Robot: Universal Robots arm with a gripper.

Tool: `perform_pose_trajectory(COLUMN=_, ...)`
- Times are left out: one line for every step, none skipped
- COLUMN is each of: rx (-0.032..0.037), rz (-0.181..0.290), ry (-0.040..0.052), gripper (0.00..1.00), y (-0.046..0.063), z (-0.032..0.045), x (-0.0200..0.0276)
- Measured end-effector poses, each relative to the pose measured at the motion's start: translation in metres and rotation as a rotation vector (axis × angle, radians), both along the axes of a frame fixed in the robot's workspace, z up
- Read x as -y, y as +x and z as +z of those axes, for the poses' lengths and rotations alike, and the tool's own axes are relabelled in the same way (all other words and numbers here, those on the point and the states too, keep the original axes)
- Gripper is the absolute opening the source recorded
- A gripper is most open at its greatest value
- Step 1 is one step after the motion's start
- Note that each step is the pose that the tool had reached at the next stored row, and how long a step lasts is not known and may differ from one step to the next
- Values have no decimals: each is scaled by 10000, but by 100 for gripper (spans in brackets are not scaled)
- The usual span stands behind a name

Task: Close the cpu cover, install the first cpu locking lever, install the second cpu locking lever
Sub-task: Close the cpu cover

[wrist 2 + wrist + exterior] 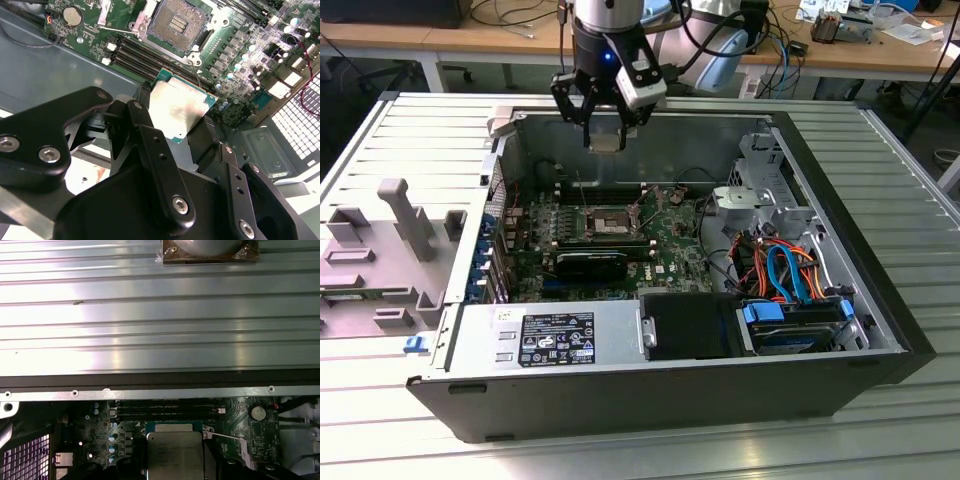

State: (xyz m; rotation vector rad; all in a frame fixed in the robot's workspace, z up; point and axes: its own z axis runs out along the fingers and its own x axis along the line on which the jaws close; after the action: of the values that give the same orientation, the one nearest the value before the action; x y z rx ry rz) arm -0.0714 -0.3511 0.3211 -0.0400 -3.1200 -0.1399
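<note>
Exterior view: pincer (607, 136) hung over the computer case (820, 380) on the counter (410, 130), clamped on a processor chip (607, 145). Second wrist view showed the socket (175, 22) bare.

Electronics lab, open computer case (650, 390) on ribbed metal table (410, 140), cable-strewn workbenches (880, 45)

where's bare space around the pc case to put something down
Bare ribbed table lies on the exterior view's right of the case, plus the strip along its near side. The exterior view's left holds grey fixture blocks. Inside is crowded: cables, power supply. The gripper holds a processor chip above it.
</note>
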Motion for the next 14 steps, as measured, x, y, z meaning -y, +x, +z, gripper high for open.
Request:
perform_pose_trajectory(rx=0, rz=0, ry=0, gripper=55, y=-2, z=-3, x=0)
perform_pose_trajectory(rx=0, rz=0, ry=1, gripper=55, y=-3, z=-7, x=0)
perform_pose_trajectory(rx=0, rz=0, ry=0, gripper=55, y=-5, z=-9, x=0)
perform_pose_trajectory(rx=0, rz=0, ry=0, gripper=55, y=-7, z=-13, x=0)
perform_pose_trajectory(rx=0, rz=0, ry=0, gripper=55, y=-8, z=-16, x=0)
perform_pose_trajectory(rx=0, rz=1, ry=0, gripper=55, y=-9, z=-20, x=0)
perform_pose_trajectory(rx=0, rz=0, ry=0, gripper=55, y=-11, z=-23, x=0)
perform_pose_trajectory(rx=0, rz=0, ry=0, gripper=55, y=-12, z=-27, x=0)
perform_pose_trajectory(rx=0, rz=0, ry=1, gripper=55, y=-14, z=-32, x=0)
perform_pose_trajectory(rx=1, rz=0, ry=1, gripper=55, y=-15, z=-35, x=0)
perform_pose_trajectory(rx=0, rz=1, ry=0, gripper=55, y=-16, z=-38, x=0)
perform_pose_trajectory(rx=1, rz=0, ry=0, gripper=55, y=-18, z=-42, x=0)
perform_pose_trajectory(rx=0, rz=0, ry=0, gripper=55, y=-20, z=-45, x=0)
perform_pose_trajectory(rx=0, rz=0, ry=0, gripper=55, y=-22, z=-49, x=0)
